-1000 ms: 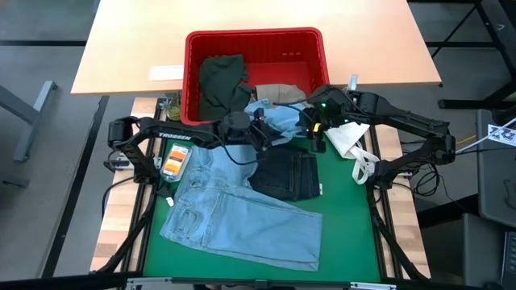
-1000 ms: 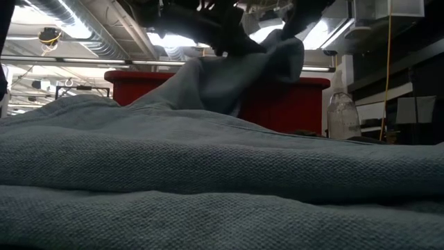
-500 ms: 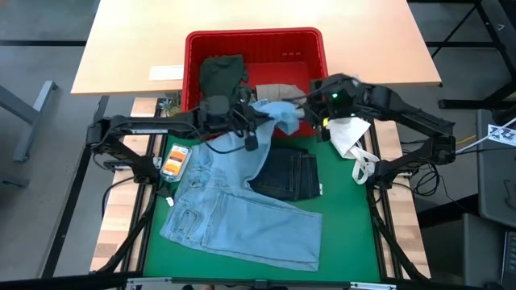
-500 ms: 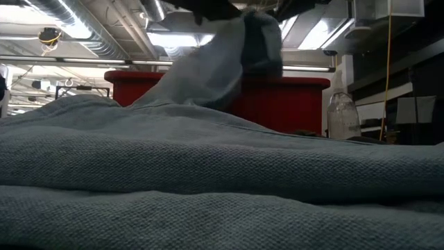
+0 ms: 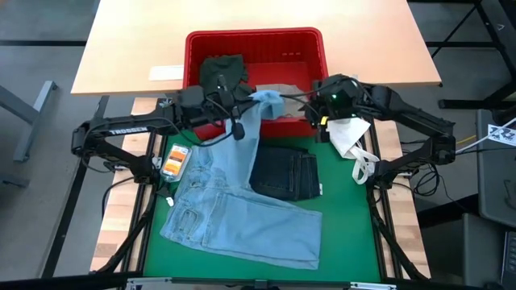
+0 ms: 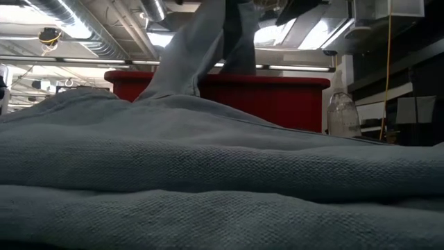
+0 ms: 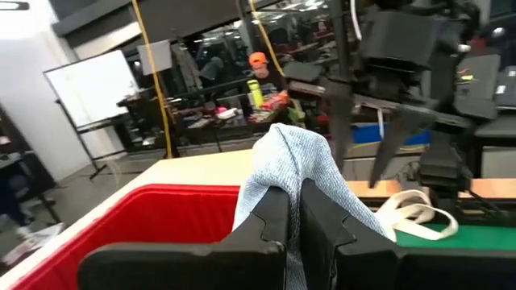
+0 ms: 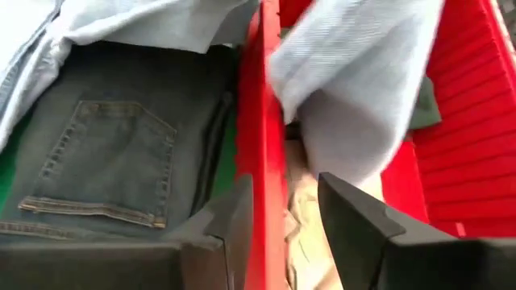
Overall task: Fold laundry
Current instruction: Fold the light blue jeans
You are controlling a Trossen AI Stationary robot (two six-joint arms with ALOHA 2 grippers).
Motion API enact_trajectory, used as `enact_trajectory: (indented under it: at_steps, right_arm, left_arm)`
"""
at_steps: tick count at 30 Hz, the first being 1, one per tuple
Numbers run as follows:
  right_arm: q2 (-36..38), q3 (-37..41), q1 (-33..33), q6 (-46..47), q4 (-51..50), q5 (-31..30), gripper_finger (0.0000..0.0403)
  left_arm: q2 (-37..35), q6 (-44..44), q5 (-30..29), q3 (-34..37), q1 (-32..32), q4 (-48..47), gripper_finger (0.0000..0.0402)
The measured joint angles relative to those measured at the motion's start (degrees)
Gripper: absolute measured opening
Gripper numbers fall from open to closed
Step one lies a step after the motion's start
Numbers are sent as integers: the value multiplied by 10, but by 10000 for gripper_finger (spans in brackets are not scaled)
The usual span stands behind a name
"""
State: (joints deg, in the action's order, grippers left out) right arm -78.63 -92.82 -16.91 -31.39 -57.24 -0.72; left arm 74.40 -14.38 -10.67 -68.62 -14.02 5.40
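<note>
Light blue denim jeans [image 5: 234,205] lie spread on the green mat [image 5: 347,225]. One leg rises to my left gripper [image 5: 251,101], which is shut on it level with the front rim of the red basket [image 5: 254,40]. In the low view that leg [image 6: 201,48] climbs out of the picture's top. Folded dark navy jeans [image 5: 286,173] lie on the mat beside it. A dark olive piece [image 5: 222,72] and a beige piece [image 5: 282,89] lie in the basket. My right gripper [image 8: 282,217] stands open above the basket's front rim [image 8: 262,145], apart from the denim. My left gripper pinches a bunched fold of the light blue denim leg [image 7: 294,161] between its two fingers [image 7: 270,217], which point level toward the table's far right. The cloth bulges past the fingertips. The leg hangs down from the hold onto the mat, where the jeans' other parts lie.
A white cloth with a strap [image 5: 353,143] lies at the mat's right edge under my right arm. An orange and white packet [image 5: 173,161] sits at the mat's left. A clear bottle [image 6: 343,114] stands by the basket. A wooden table [image 5: 129,48] lies behind.
My left gripper has risen and drawn back toward the table's far left, keeping hold of the denim. The leg's end has been lifted a little higher near the basket's front rim, and the leg still slopes up from the mat. My right gripper has risen slightly.
</note>
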Motion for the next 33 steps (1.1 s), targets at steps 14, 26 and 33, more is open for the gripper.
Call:
enact_trajectory:
  at_steps: [14, 26, 33]
  right_arm:
    - [-28, 105, 0, 0, 175, 1, 140]
    - [-110, 110, 0, -25, 219, -37, 140]
    - [-124, 110, 0, -36, 250, -69, 140]
  left_arm:
    - [-3, -12, -9, 0, 0, 6, 6]
    - [-3, -12, -6, 0, 0, 6, 7]
    - [-3, -12, -6, 0, 0, 6, 8]
